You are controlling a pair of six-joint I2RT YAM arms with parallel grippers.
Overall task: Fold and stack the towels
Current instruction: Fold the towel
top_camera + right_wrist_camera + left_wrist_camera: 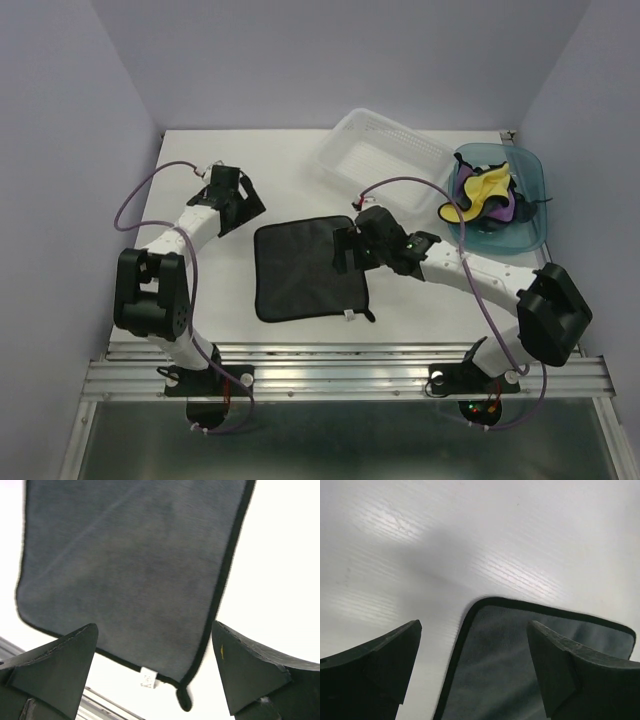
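Dark slate-blue square cloth towel [306,270] [530,675] [130,565] spread flat at centre of white table [210,290], unfolded, small white tag [146,678] on near hem. Right gripper [346,250] [154,627] over towel's 3 o'clock edge, fingers apart, holding nothing. Left gripper [240,203] [474,630] at towel's 10 o'clock, off the cloth, fingers apart, empty. Translucent teal plastic bin [530,168] at 2 o'clock, crumpled yellow towel [485,185] and purple towel [502,208] heaped inside. Clear white slotted plastic basket [380,150] at 1 o'clock, just beside the bin.
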